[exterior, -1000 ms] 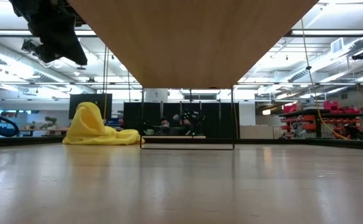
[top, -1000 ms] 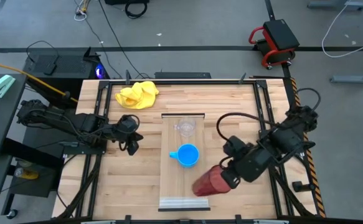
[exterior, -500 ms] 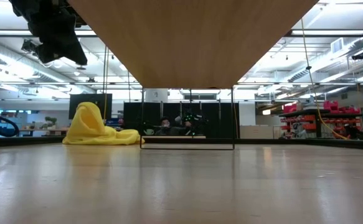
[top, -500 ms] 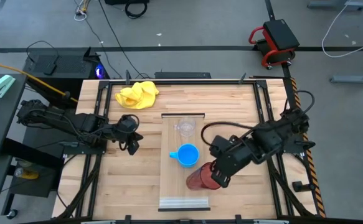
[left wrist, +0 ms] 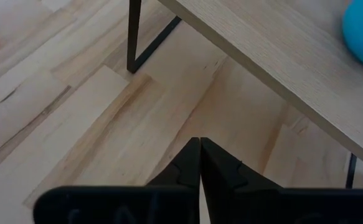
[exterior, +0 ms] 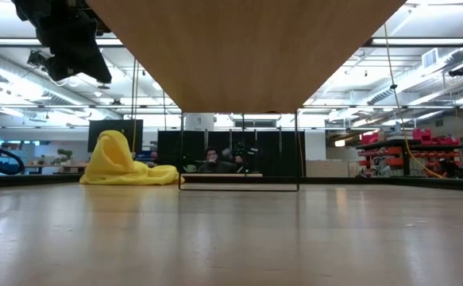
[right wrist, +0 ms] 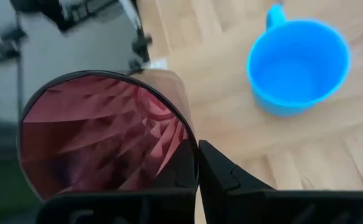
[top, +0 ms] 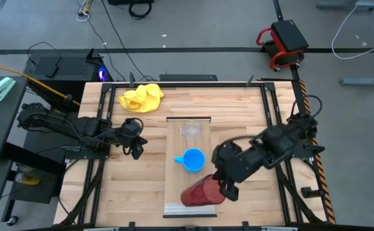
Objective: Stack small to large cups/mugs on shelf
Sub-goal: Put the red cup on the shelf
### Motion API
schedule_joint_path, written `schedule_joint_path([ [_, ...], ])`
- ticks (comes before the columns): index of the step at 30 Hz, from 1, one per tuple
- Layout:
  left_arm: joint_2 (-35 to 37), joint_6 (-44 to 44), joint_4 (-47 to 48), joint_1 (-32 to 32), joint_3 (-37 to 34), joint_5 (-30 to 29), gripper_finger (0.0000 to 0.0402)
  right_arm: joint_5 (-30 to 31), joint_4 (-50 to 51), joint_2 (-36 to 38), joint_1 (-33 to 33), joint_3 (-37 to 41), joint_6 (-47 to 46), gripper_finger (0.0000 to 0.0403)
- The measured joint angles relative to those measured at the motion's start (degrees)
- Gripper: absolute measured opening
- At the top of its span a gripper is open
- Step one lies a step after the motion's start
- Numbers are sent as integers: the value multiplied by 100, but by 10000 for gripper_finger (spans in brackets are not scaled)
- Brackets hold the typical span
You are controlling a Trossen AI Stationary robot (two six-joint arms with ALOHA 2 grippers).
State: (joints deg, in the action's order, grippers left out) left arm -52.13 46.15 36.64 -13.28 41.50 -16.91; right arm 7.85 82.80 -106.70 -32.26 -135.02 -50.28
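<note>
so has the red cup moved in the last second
Yes. In the high view the red cup, held by the right pincer, has shifted left, away from the table's right edge and farther over the shelf, now just below the blue mug.

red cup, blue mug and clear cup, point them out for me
red cup (top: 199,192), high view, its ribbed side
blue mug (top: 194,159), high view, inside its bowl
clear cup (top: 191,131), high view, its open mouth

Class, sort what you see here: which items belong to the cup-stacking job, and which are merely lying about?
Belongs to the job:
- clear plastic cup
- blue mug
- dark red cup, held by the right gripper
- shelf

Lying about:
- yellow cloth
- left gripper, shut, waiting left of the shelf
</note>
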Motion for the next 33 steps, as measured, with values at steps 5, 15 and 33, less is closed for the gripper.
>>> schedule_joint_path([
  [5, 1, 86, 3, 0, 0, 0, 22, -166, 443, -198, 3, 7, 365, 5],
  [15, 1, 65, 4, 0, 0, -86, 11, -137, 476, -231, 143, 2, 916, 5],
  [33, 1, 59, 4, 0, 0, -110, 11, -221, 589, -253, 280, 2, -269, 5],
])
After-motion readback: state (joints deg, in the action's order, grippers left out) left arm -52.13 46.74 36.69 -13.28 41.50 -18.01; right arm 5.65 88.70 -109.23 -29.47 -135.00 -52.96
